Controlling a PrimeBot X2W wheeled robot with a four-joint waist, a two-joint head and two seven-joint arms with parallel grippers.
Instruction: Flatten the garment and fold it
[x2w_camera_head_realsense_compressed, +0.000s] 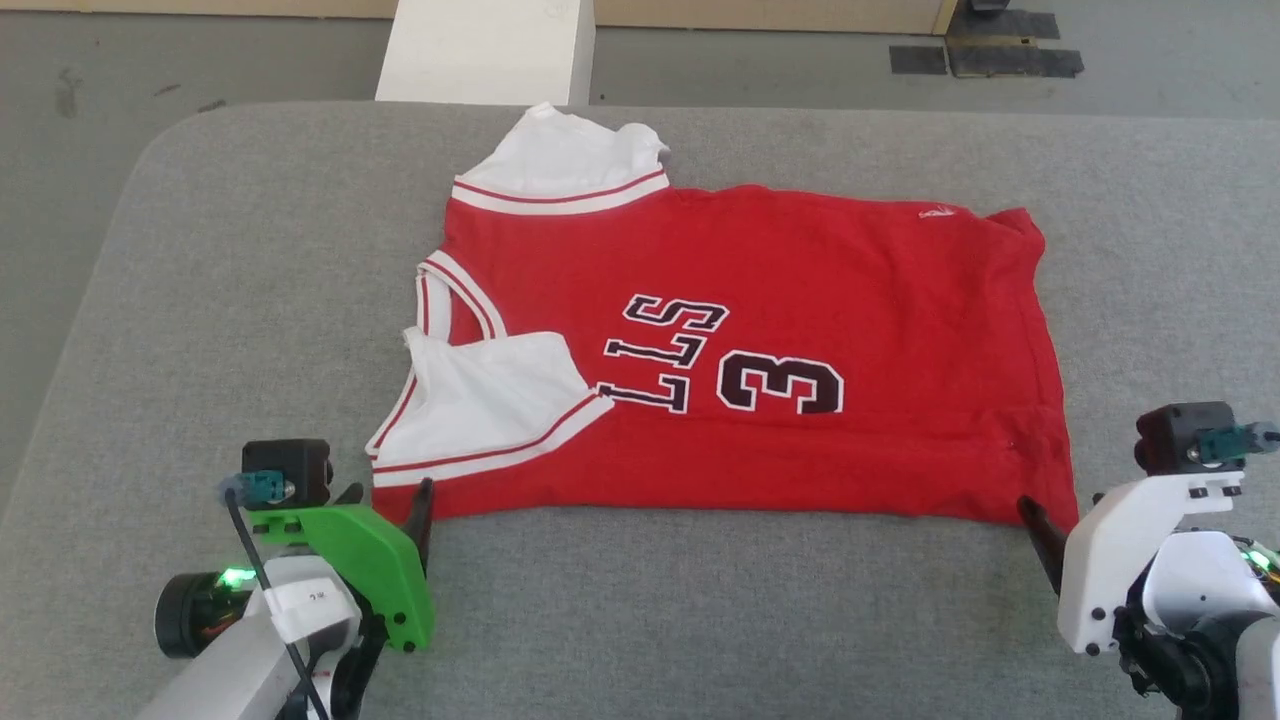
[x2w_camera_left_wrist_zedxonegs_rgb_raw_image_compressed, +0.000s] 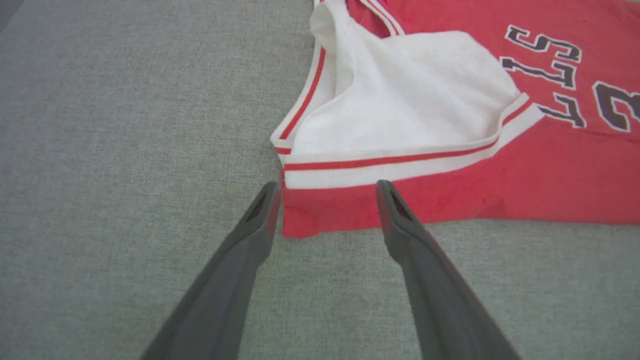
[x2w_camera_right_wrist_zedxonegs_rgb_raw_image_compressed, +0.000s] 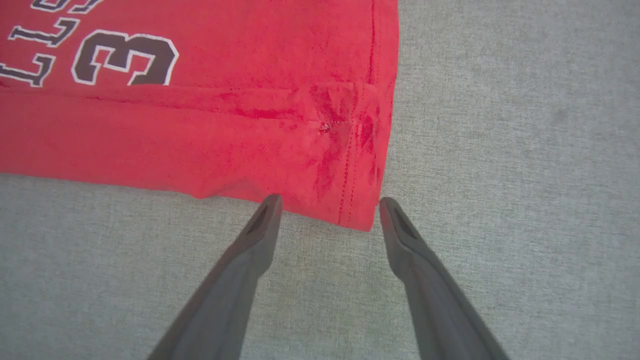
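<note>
Item: red basketball-style jersey (x2w_camera_head_realsense_compressed: 800, 300), white sleeve panels, spread on grey fabric-covered table (x2w_camera_head_realsense_compressed: 640, 600); long axis left to right, collar end left, hem right. Left gripper (x2w_camera_left_wrist_zedxonegs_rgb_raw_image_compressed: 327, 192): jaws apart, empty, straddling near shoulder corner. Right gripper (x2w_camera_right_wrist_zedxonegs_rgb_raw_image_compressed: 330, 205): jaws apart, empty, at near hem corner. Near edge just ahead of both, each arm equally close

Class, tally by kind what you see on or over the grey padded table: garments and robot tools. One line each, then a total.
Garments: 1, the red jersey with white sleeve panels.
Tools: 2, the open left tool with dark fingers and the open right tool.
Total: 3.
</note>
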